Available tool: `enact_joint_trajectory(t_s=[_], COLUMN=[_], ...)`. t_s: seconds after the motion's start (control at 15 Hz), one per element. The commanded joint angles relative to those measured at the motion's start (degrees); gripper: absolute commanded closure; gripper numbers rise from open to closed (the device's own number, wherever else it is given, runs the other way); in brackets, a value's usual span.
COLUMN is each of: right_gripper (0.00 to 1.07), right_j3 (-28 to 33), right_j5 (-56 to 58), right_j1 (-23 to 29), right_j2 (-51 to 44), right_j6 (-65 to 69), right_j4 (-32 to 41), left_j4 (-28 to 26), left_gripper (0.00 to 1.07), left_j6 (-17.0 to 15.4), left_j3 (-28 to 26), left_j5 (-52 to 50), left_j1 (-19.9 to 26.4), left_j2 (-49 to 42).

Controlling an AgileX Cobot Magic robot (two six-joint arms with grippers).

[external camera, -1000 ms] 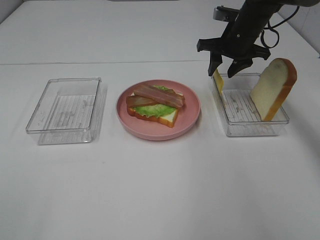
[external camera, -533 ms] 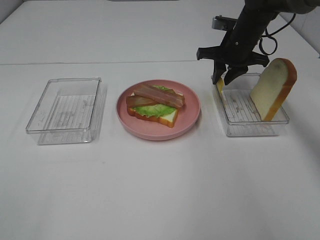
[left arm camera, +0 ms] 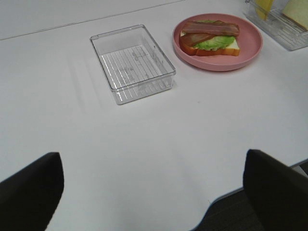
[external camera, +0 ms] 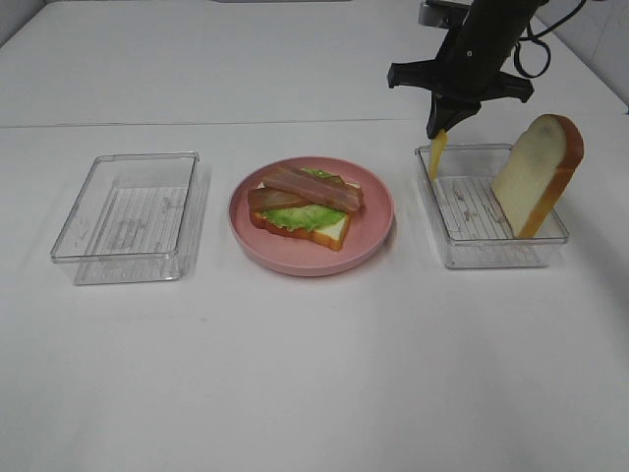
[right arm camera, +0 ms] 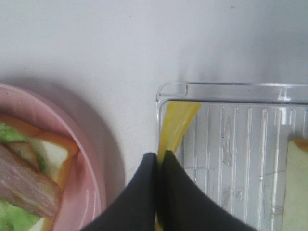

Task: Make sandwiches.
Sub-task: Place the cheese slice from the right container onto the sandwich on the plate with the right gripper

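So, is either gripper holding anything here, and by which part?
Right gripper pinches the thin yellow cheese slice by its upper edge; left gripper holds nothing.

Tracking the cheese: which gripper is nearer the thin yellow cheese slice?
Right. The right gripper pinches the thin yellow cheese slice; the left gripper is far off, on the side of the empty clear tray.

White table (external camera: 295, 374), faint seam (external camera: 197, 124) across it, dark floor (left arm camera: 226, 217) past its edge
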Motion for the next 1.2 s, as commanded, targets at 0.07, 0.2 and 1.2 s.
enact_joint_trajectory(t_s=[0.07,0.2,1.2], right_gripper=[1.07,1.07,1.07], right_j3=[-3.7,-4.5,-4.1], right_j5=[5.0,6.8,9.9], right_j1=[-0.1,-0.1,11.5], right_j2=[-0.8,-2.9,-0.5], right_j6=[-0.3,-2.1,-12.9], right_j4=[-0.2,3.1,30.1], left_j4=[-0.2,-0.2,-0.2], left_gripper=[0.11,0.11,0.11], left_j6=[-0.5,-0.5,-0.5], left_j3=[0.1,0.1,0.1], left_j5=[-0.6,-0.6,-0.6], left_j1=[-0.1,-0.1,-0.1], left_j2=[-1.1,-1.1,-1.1])
